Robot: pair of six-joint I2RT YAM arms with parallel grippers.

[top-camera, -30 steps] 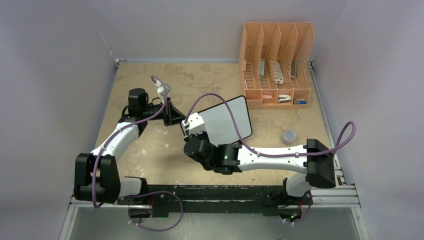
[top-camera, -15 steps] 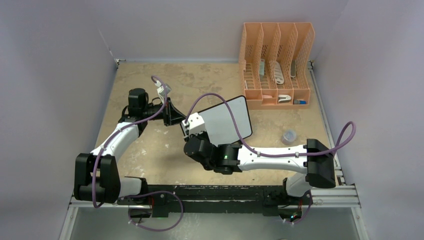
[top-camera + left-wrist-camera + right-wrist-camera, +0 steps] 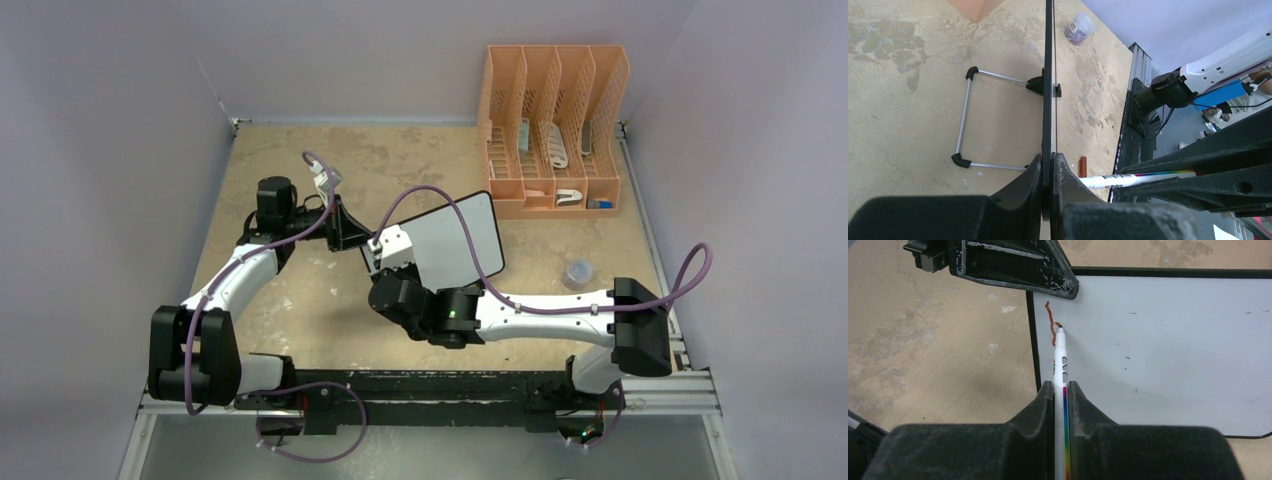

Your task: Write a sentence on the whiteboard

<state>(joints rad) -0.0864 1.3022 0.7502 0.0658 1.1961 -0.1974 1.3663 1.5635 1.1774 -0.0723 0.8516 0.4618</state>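
The right gripper point(image 3: 1061, 387) is closed tight on a white marker point(image 3: 1060, 355) with a rainbow stripe down its barrel, its 2 fingers pinching the barrel. The marker's tip touches the whiteboard point(image 3: 1158, 340) close to the board's left edge. Of the sentence point(image 3: 1049, 320), only 2 red-brown strokes show, a long wavy one running beside that edge and a short one ending at the tip. The rest of the white face is bare apart from a few faint specks.

The left gripper point(image 3: 1048, 162) is closed on the whiteboard's thin black frame, with 1 finger on each face. Its wrist camera sees the board edge-on and upright. Behind the board a wire stand point(image 3: 965, 120) with black corner feet rests on the counter point(image 3: 300, 300). A red-brown marker cap point(image 3: 1082, 166) lies on the counter just in front of the board.

From above, the whiteboard stands near the middle of the counter, its face tilted toward the near edge, with the 2 grippers meeting at its left side. A small clear jar point(image 3: 578, 272) sits toward the right edge. An orange file organizer point(image 3: 553, 130) fills the far right corner.
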